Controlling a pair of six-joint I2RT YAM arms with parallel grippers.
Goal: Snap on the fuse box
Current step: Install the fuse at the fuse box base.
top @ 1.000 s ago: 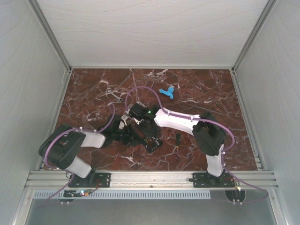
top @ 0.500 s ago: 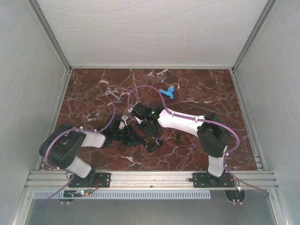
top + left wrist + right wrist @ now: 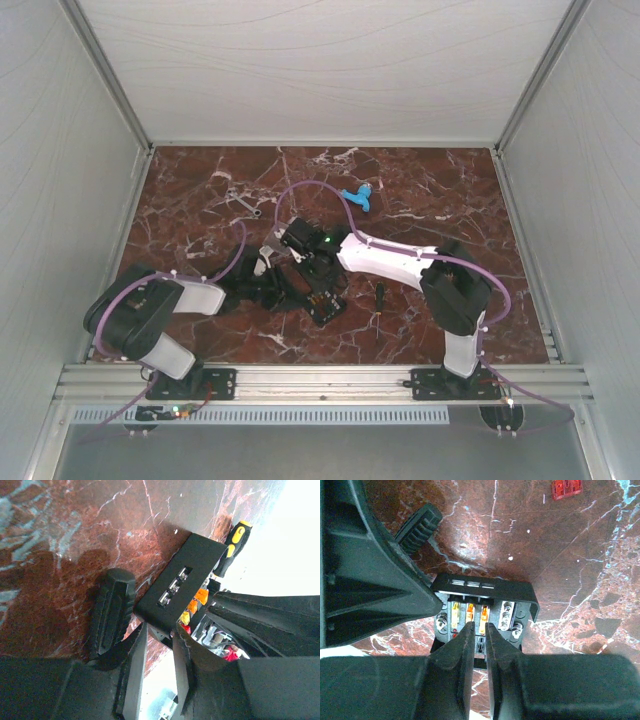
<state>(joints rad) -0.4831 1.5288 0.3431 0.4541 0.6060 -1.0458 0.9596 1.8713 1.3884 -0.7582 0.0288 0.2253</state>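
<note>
The small black square plastic fuse box (image 3: 322, 303) sits near the middle of the red marble desk (image 3: 190, 200), one corner clamped in my left jaws, my right jaws almost together above its orange fuses (image 3: 469, 611) (pinching anything, I cannot tell).

A red-brown marbled table (image 3: 440, 190) is seen. A black fuse box (image 3: 325, 303) is found near its middle, a screwdriver (image 3: 379, 298) just beside it, a blue plastic piece (image 3: 356, 196) and a metal wrench (image 3: 243, 202) farther back, and a red fuse (image 3: 566, 488) apart.
</note>
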